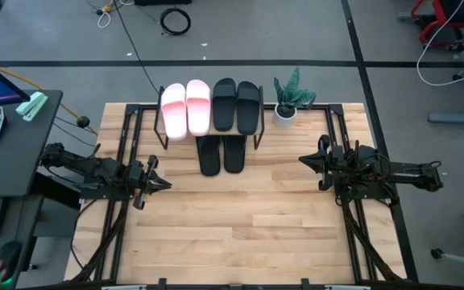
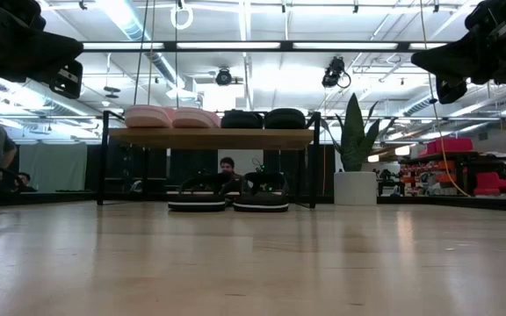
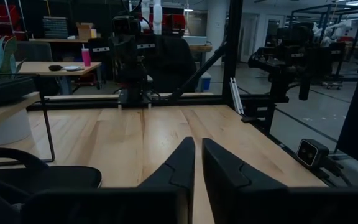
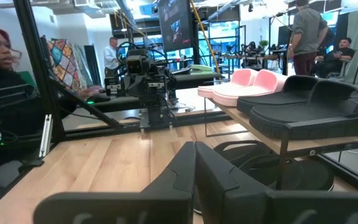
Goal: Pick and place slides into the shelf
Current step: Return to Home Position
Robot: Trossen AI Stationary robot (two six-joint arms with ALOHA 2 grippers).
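Hovering: left claw and right claw, both pinched closed, empty | sitting: pink slides, black slides on shelf, flip-flops beneath | judging: homing step, no pick remaining

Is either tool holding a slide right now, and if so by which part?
Nothing is held. The left tool and right tool are both shut and empty, well apart from the slides at the shelf.

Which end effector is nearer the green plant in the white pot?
Right. The right end effector is just in front of the green potted plant; the left end effector is across the table.
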